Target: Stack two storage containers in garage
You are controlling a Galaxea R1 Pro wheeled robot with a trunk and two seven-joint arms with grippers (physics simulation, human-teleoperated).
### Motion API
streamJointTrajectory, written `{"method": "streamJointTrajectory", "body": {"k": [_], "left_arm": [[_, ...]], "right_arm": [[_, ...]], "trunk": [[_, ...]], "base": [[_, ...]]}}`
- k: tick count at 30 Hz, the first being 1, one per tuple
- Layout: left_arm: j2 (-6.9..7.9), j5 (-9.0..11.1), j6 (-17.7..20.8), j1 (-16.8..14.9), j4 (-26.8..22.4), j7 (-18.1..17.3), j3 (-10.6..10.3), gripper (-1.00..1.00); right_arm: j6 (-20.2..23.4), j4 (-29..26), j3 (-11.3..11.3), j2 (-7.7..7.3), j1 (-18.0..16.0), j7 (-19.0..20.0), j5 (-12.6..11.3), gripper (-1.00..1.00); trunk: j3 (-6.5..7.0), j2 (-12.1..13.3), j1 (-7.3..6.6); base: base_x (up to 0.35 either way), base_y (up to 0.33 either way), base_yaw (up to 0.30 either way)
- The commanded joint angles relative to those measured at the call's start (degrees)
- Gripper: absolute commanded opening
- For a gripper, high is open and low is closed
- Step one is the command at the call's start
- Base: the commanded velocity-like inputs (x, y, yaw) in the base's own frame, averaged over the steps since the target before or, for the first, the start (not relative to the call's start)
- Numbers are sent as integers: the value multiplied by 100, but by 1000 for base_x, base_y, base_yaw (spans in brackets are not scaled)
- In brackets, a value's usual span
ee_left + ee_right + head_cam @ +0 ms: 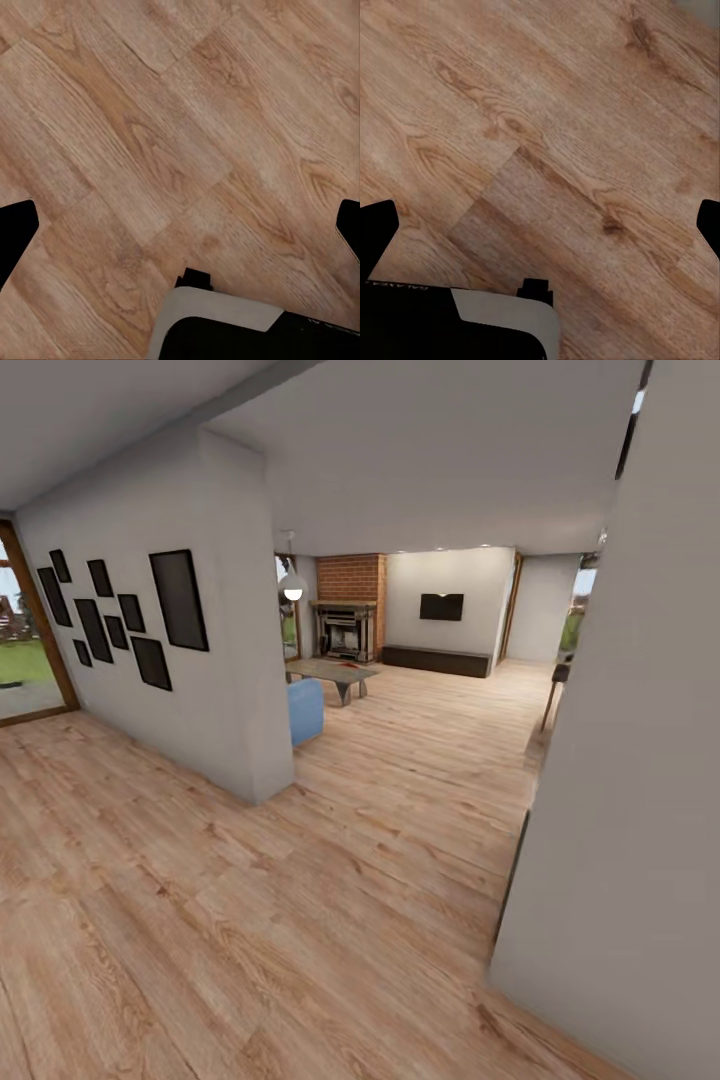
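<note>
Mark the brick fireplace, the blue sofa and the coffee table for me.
brick fireplace (347,592): head view, on the red brick face above the mantel.
blue sofa (306,710): head view, on its visible end.
coffee table (335,670): head view, on its top.

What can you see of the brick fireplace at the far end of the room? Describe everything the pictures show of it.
The fireplace stands far off against the back wall in the head view. Its upper part is a red brick chimney breast reaching the ceiling. Below it a dark mantel and surround frame a dark firebox; finer detail is too small to tell. It stands upright on the light wood-plank floor, behind a low coffee table, with a white globe lamp hanging at its left.
</note>
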Motion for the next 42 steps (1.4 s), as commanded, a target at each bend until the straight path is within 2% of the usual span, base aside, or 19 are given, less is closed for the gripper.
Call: {"method": "streamJointTrajectory", "body": {"k": [1, 42], "left_arm": [[-1, 19, -21, -4, 8, 5, -1, 100], [9, 23, -21, -3, 8, 4, -1, 100]], "right_arm": [[-41, 23, 1, -3, -9, 13, 11, 100], [-10, 40, -6, 7, -9, 19, -25, 100]], "trunk": [[-5, -6, 6], [-5, -6, 6]], "base": [[320, 0, 0], [320, 0, 0]]}}
